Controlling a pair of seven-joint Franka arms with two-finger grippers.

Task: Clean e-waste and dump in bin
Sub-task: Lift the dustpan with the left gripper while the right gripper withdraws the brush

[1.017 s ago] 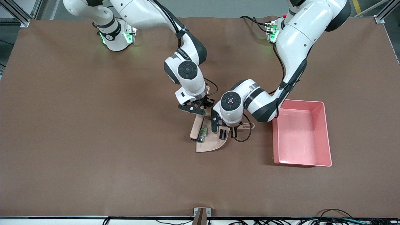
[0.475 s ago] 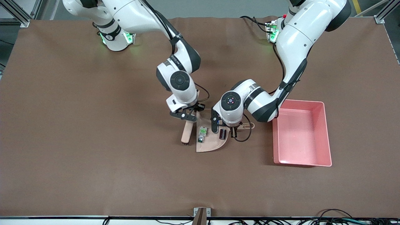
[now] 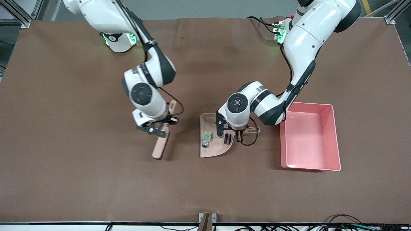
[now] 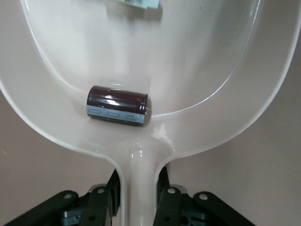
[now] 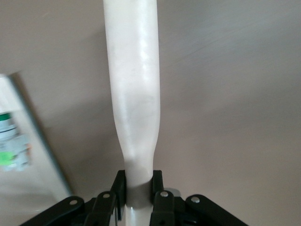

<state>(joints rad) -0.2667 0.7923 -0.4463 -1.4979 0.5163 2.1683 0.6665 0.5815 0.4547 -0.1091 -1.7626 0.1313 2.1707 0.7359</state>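
A: Where are the 2 e-waste bits?
B: The dark cylinder point(image 4: 117, 105) and the white green-ended component point(image 3: 206, 139) lie in the beige dustpan point(image 3: 214, 150), just ahead of the left gripper point(image 4: 139, 188), which clamps its handle.
A: The right gripper point(image 5: 137, 188)?
B: Clamped on the brush point(image 3: 161, 141), toward the right arm's end. The pink bin point(image 3: 334, 134) sits beside the left arm.

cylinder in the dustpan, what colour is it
Dark brown cylinder with a grey stripe, best seen in the left wrist view.

My arms are white with dark grey joints. The counter point(image 3: 64, 160) is brown, the bin point(image 3: 334, 138) pink, dustpan point(image 3: 221, 150) and brush point(image 3: 159, 147) beige. One e-waste bit point(image 3: 206, 139) is white and green, the other point(image 3: 227, 138) brown-black.
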